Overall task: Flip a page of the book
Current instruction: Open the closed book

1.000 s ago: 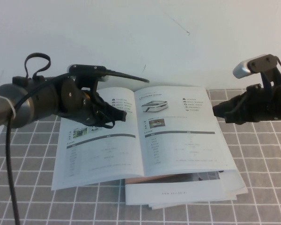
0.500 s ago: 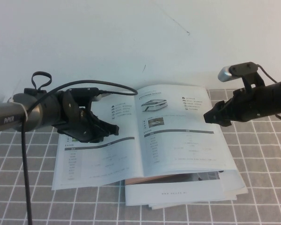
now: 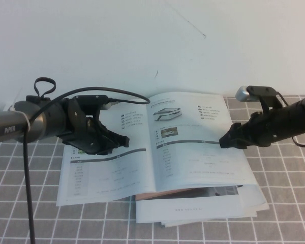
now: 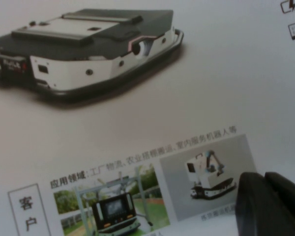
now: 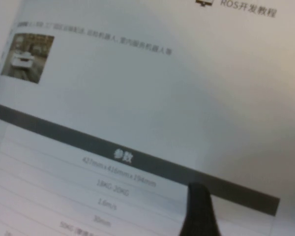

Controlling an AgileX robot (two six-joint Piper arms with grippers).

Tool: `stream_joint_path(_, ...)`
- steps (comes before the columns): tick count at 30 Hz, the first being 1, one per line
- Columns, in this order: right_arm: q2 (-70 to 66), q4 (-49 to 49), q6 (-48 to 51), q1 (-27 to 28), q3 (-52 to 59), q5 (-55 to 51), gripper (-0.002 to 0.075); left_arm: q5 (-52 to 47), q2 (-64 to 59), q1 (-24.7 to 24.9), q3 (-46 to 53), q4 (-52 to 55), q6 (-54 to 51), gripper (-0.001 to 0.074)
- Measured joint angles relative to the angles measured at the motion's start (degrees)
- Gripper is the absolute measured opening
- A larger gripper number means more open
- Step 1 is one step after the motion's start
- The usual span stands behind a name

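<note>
The book (image 3: 155, 147) lies open on the checked surface (image 3: 284, 213). The right gripper (image 3: 224, 143), fingers spread wide and empty, hovers over the right page (image 3: 198, 140); it should catch the outer edge lightly (glossy paper slips). The left gripper (image 3: 123, 140) sits over the left leaf; it is shut and empty.

High camera, robot's side, angled down at table: whole book (image 3: 157, 145), both arms. Left wrist camera close above left-hand leaf; right wrist camera close above page (image 5: 137, 113). All three share open spread.
</note>
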State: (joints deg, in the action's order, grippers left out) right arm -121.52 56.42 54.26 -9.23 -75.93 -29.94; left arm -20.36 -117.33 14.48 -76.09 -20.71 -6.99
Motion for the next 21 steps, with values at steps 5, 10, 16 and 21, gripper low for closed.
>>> stream_joint_path(5,0.0,0.0,-0.6,0.0,-0.1,-1.1,0.0457,0.0,0.0,0.0,0.0,-0.4,-1.4,-0.0003)
stream_joint_path(10,0.0,0.0,-0.8,0.1,-0.6,-4.6,0.0458,0.0,0.0,0.0,0.0,-1.0,-1.7,-0.0003)
stream_joint_path(16,0.0,0.6,-0.8,0.1,-3.5,-10.0,0.0458,0.0,0.0,-0.1,0.0,-1.5,-2.1,-0.0003)
stream_joint_path(21,0.0,1.5,-0.8,0.1,-8.3,-16.0,0.0458,0.0,0.0,-0.1,0.0,-1.7,-2.5,-0.0003)
